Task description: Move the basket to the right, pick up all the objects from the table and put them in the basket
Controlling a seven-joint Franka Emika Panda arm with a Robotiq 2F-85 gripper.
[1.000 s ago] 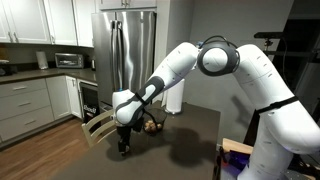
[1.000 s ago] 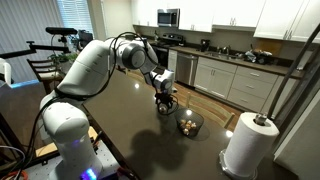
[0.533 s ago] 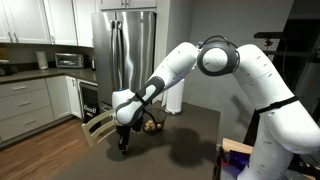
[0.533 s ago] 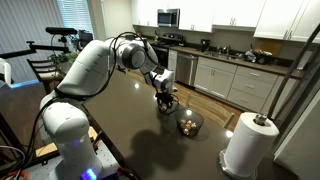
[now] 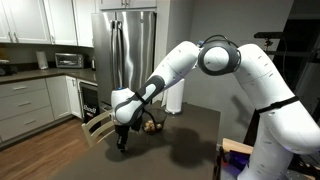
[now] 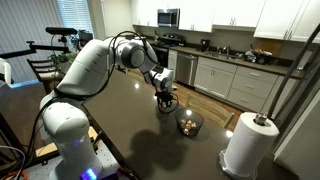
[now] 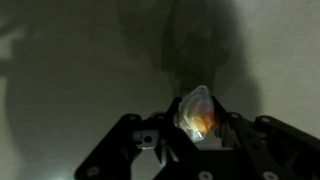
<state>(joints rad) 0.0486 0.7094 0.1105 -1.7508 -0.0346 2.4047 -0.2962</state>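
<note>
A: Entry one, left of the basket?

B: One gripper (image 6: pixel 166 102), hanging just left of the basket (image 6: pixel 190 133) and pointing down at the table (image 6: pixel 120 135). In the wrist view its fingers (image 7: pixel 165 135) are clamping a single clear piece (image 7: pixel 196 108), shiny and orange inside, between them.

A: Is that piece touching the table?

B: I cannot tell; the wrist view is showing too dark.

A: Entry two, the basket itself?

B: One round basket of dark wire mesh, sitting upright on the table. In an exterior view it is holding several loose tan pieces (image 6: pixel 187 123); they are showing too small to count.

A: Entry three, right of the basket?

B: One white paper roll (image 6: pixel 249 145), standing upright, near the basket but not touching it.
</note>
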